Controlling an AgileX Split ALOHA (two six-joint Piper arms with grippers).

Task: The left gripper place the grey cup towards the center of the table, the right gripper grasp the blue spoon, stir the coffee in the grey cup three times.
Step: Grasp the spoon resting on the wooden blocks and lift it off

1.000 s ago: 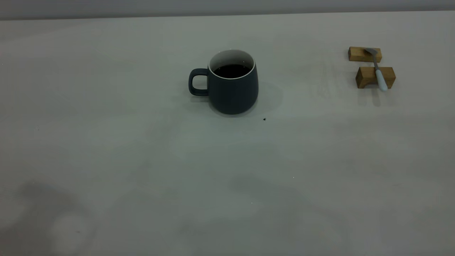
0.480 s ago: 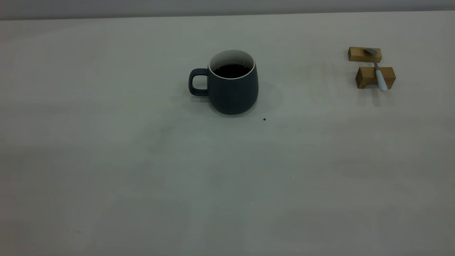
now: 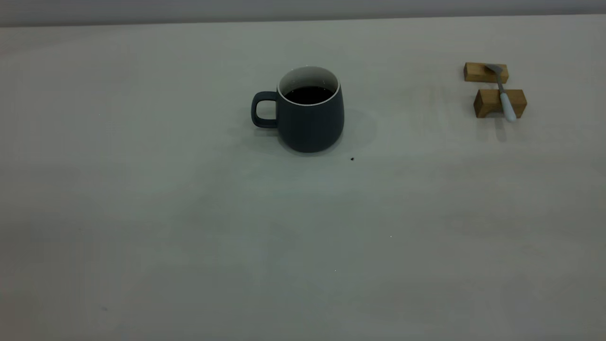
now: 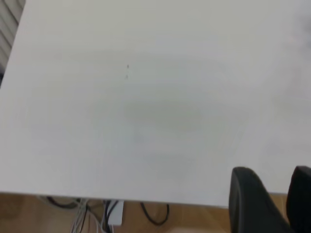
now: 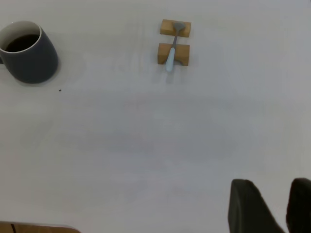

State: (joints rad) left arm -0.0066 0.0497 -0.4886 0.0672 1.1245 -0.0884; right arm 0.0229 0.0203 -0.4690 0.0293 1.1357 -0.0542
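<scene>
Spoon (image 5: 171, 53) on blocks (image 5: 174, 53), well beyond right gripper (image 5: 272, 206) jaws.

1. Lots of bare table (image 5: 146, 145) lies between the right gripper (image 5: 274, 206) and the things ahead of it.
2. Far ahead of that gripper, the blue spoon (image 5: 172, 51) lies across two wooden blocks (image 5: 173, 53).
3. The grey cup (image 5: 30, 53) stands well off to one side of them, with open table between.
4. The left gripper (image 4: 272, 201) sits at the table's edge with bare table ahead.
</scene>
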